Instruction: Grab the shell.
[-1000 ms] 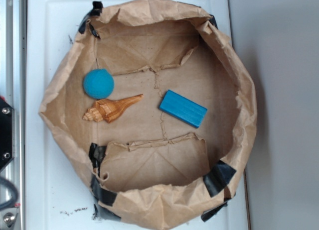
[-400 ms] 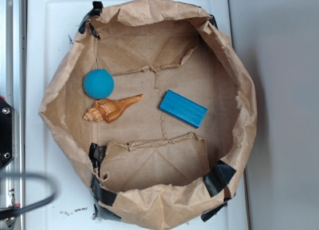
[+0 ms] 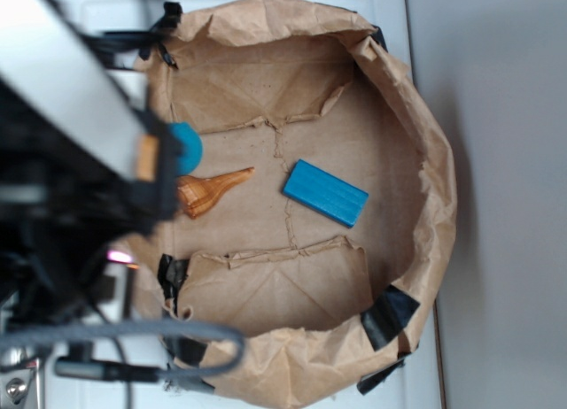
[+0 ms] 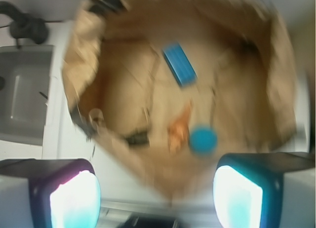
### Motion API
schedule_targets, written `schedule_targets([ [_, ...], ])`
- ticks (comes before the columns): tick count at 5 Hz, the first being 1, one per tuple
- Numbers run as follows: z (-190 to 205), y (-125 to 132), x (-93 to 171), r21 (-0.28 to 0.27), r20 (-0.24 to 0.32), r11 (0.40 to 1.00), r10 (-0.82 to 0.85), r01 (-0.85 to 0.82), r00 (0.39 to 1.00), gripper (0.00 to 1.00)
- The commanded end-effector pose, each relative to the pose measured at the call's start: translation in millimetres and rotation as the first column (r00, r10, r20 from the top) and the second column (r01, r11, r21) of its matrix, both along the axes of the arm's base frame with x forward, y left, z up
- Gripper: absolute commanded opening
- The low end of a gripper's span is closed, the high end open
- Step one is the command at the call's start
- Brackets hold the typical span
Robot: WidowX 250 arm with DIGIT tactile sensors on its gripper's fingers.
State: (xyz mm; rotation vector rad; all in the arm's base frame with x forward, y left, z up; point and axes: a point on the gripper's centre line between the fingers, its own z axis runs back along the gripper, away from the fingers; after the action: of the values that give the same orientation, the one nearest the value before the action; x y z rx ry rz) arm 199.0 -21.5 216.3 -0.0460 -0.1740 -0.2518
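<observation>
The tan-orange spiral shell (image 3: 208,189) lies on the floor of the brown paper tub (image 3: 425,161), its tail pointing right; the arm hides its wide end. In the blurred wrist view the shell (image 4: 178,130) lies beside the teal ball (image 4: 203,140). My gripper (image 4: 155,196) is open and empty, its two fingers far apart, high above the tub's near rim. In the exterior view the arm (image 3: 80,161) covers the left side, and the fingers themselves cannot be made out.
A fuzzy teal ball (image 3: 188,145) sits just above the shell, half hidden by the arm. A blue rectangular block (image 3: 325,193) lies to the right of the shell. Crumpled paper walls with black tape (image 3: 387,315) ring the tub. A grey cable (image 3: 133,338) loops at lower left.
The arm has swung in from the lower left and now covers the tub's left side, hiding part of the shell and ball. The shell, ball and block have not moved.
</observation>
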Motion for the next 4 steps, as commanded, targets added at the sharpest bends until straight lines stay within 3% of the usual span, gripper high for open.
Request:
schedule_targets([
  [1,13.2,1.1,5.0,0.002,0.048,1.000,0.006,-0.006,0.999,1.00],
  [2,-31.7,6.6,15.4,0.124,0.125,0.990,-0.081,0.065,0.989,1.00],
  [3,-71.6,19.8,21.0,0.173,0.111,0.981,-0.105,0.085,0.988,1.00],
  [4,-86.2,27.9,24.5,0.186,0.115,0.976,-0.135,0.112,0.984,1.00],
])
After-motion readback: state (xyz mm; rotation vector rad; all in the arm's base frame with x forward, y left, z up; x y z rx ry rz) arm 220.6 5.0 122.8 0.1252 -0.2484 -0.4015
